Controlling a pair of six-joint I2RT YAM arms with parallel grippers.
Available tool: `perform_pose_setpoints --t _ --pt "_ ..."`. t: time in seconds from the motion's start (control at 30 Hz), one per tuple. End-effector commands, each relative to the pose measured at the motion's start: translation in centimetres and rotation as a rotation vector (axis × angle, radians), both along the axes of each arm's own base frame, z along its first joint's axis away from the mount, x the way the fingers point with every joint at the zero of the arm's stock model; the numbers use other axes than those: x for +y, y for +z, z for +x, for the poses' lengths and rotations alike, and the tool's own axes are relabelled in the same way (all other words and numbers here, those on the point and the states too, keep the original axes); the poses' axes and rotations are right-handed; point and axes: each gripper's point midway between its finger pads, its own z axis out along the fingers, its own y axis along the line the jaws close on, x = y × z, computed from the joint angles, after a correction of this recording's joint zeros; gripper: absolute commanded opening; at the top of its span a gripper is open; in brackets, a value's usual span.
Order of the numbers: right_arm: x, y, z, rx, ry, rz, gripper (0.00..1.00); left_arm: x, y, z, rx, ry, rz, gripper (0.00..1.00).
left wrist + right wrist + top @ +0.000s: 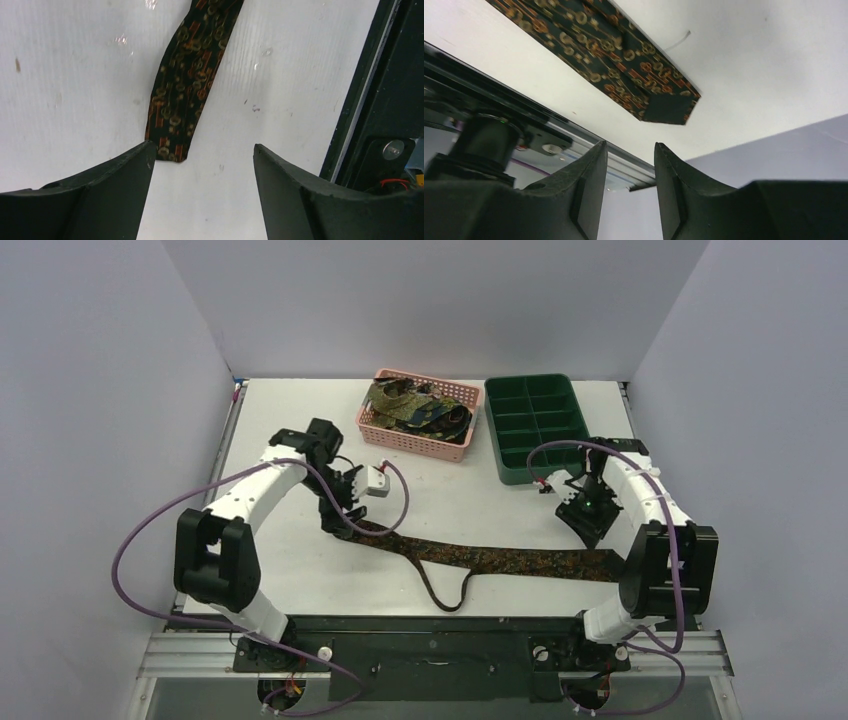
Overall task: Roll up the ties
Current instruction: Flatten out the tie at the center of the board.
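Observation:
One dark tie with a gold and orange pattern lies stretched across the near part of the table, with a loop sagging toward the front edge. Its narrow end lies just by my left finger. My left gripper hovers over that end, open wide and empty. The wide pointed end lies at the right. My right gripper is above it, open with a narrow gap and empty. Several more ties are piled in the pink basket.
The pink mesh basket stands at the back centre. The dark green compartment tray is to its right, just behind my right arm. The black frame rail runs along the table's front edge. Grey walls close in both sides.

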Motion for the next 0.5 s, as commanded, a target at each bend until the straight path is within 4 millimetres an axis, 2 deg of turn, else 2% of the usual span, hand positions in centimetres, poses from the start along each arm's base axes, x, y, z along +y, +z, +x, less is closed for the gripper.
perform_pose_setpoints --t 0.0,0.1,0.23,0.33,0.43,0.47 --pt "4.0 0.5 0.5 0.001 -0.120 0.174 0.35 -3.8 -0.9 1.8 -0.137 -0.101 -0.053 0.69" --pt "5.1 -0.4 0.8 0.020 -0.174 0.202 0.35 -5.5 -2.3 1.9 -0.140 -0.163 -0.037 0.69" --pt "5.8 -1.9 1.5 -0.005 -0.181 0.167 0.35 -6.6 -4.5 2.5 -0.160 -0.217 0.006 0.68" --pt "6.0 -3.0 1.9 -0.020 -0.179 0.141 0.34 -6.7 -6.0 2.8 -0.151 -0.225 0.042 0.68" --pt "5.5 -4.7 1.2 0.008 -0.157 0.064 0.32 -6.8 -7.3 3.2 -0.149 -0.219 0.062 0.63" --pt "5.4 -5.2 1.4 0.000 -0.151 0.049 0.31 -6.7 -7.6 3.2 -0.145 -0.213 0.067 0.58"
